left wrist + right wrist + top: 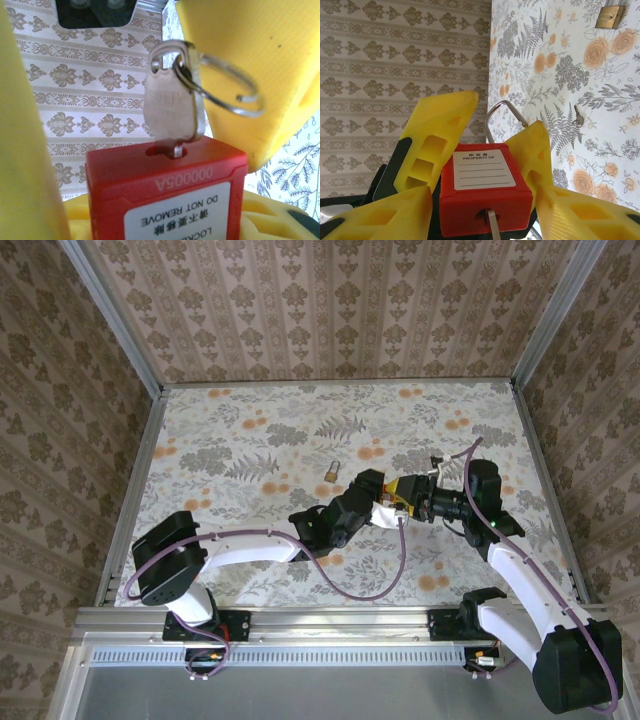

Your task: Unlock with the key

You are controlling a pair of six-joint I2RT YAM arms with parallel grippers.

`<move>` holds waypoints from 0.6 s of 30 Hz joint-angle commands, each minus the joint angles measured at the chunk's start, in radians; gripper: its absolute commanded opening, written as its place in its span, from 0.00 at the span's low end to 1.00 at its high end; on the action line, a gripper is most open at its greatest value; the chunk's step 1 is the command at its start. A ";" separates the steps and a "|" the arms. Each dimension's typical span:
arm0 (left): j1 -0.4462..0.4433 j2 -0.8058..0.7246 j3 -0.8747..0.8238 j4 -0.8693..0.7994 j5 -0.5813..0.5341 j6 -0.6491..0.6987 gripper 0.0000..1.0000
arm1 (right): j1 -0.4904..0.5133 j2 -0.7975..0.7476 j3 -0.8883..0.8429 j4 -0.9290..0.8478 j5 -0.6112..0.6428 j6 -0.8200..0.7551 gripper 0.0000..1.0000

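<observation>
A red safety padlock (165, 175) with a white label is clamped between the yellow fingers (442, 135) of my left gripper (388, 508), held above the table. Its silver shackle (495, 112) rises behind the red body (482, 197). The silver key (170, 107), carrying a wire ring (235, 90), is pushed into the keyhole on the padlock's end face. My right gripper (489, 222) faces that end, open. Its yellow fingers (260, 70) stand on either side of the key (493, 226), with a clear gap on one side.
A small brass padlock (331, 471) lies on the floral table (250, 430) behind the arms, also at the right wrist view's top right as a brass padlock (610, 16). A second small key (578, 116) lies near it. Patterned walls enclose the table.
</observation>
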State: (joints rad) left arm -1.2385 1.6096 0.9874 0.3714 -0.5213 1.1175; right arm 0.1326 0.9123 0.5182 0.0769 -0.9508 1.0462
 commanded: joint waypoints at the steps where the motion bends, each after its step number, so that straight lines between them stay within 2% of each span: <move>1: -0.006 -0.006 0.004 -0.030 -0.017 -0.036 0.35 | -0.019 -0.010 0.048 -0.055 -0.016 -0.036 0.65; 4: -0.006 -0.009 0.002 -0.055 -0.010 -0.055 0.34 | -0.047 -0.016 0.061 -0.083 -0.013 -0.054 0.70; 9: 0.001 -0.009 -0.005 -0.089 0.002 -0.087 0.34 | -0.137 -0.052 0.095 -0.231 0.030 -0.136 0.74; 15: 0.012 0.001 0.024 -0.212 0.033 -0.155 0.34 | -0.255 -0.116 0.122 -0.467 0.227 -0.275 0.76; 18: 0.019 0.022 0.062 -0.322 0.077 -0.210 0.34 | -0.273 -0.138 0.104 -0.491 0.291 -0.296 0.76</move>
State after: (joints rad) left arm -1.2301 1.6119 0.9962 0.1623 -0.4919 0.9909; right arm -0.1272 0.7975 0.6125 -0.2993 -0.7715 0.8268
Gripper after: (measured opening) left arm 0.434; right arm 0.760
